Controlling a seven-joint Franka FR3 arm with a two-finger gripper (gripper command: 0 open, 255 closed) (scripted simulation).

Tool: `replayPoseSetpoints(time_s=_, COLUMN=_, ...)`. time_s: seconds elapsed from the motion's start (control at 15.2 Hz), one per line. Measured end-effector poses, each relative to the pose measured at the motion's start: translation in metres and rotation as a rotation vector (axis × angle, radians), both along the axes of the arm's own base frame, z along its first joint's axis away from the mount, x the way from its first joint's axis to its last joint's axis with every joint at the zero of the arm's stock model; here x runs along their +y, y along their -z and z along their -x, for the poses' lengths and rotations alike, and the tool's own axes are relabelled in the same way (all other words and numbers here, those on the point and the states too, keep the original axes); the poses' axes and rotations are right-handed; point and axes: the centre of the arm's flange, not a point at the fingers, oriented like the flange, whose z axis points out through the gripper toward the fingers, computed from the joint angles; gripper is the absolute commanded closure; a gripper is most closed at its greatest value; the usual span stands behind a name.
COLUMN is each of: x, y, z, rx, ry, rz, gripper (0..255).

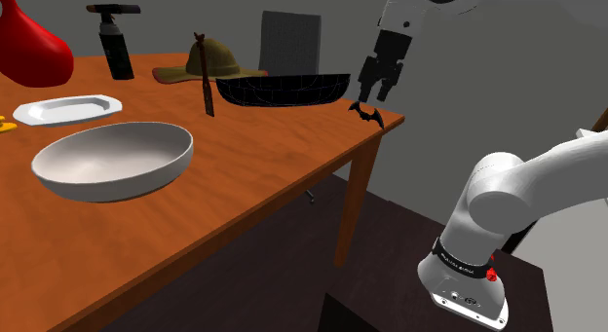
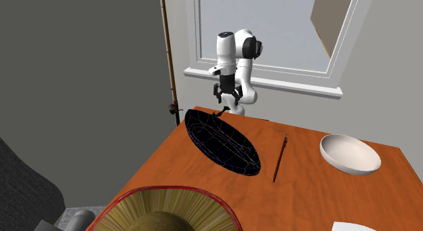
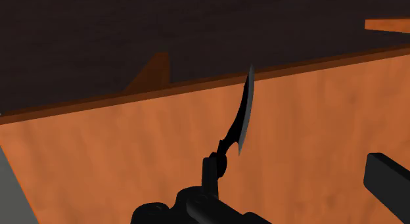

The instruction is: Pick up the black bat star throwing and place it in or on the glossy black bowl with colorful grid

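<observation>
Shoulder view: black bat star [image 1: 365,112] at the wooden table's [image 1: 244,203] corner on the shoulder view's right, directly under the gripper [image 1: 375,94]. Cannot tell whether lying on the wood or lifted just off it.

Wrist view: star [image 3: 242,121] seen edge-on as a thin curved blade, tilted, lower end against one finger [image 3: 211,173]. Other finger well off to the side, not touching. Jaws spread wide, clasping nothing. Table edge and dark floor [image 3: 131,32] just beyond the star.

Second exterior view: star [image 2: 220,112] at the far table edge, gripper [image 2: 227,99] just above it, pointing down.

Glossy black bowl [image 1: 283,89] with faint grid lines just beside the star, toward the shoulder view's left. Long, shallow, resting on the table. Bowl [image 2: 222,143] between star and straw hat [image 2: 163,209] in the second exterior view.

Thin dark stick [image 2: 280,157] upright on the table beside the bowl. White bowl [image 1: 112,160] well apart from the star. White plate [image 1: 66,109] and black bottle [image 1: 117,43] farther toward the shoulder view's left.
</observation>
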Motion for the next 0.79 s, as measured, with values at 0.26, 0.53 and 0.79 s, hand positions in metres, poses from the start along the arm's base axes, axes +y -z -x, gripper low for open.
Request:
replayPoseSetpoints(time_s=0.26, x=-0.019, y=0.002, z=-0.013, rx=0.006, ry=-0.003, rz=0.026, gripper=0)
replayPoseSetpoints(time_s=0.53, x=-0.035, y=0.015, z=-0.02, rx=0.01, ry=-0.006, rz=0.044, gripper=0)
replayPoseSetpoints(time_s=0.79, x=-0.035, y=0.035, z=-0.023, rx=0.01, ry=-0.007, rz=0.045, gripper=0)
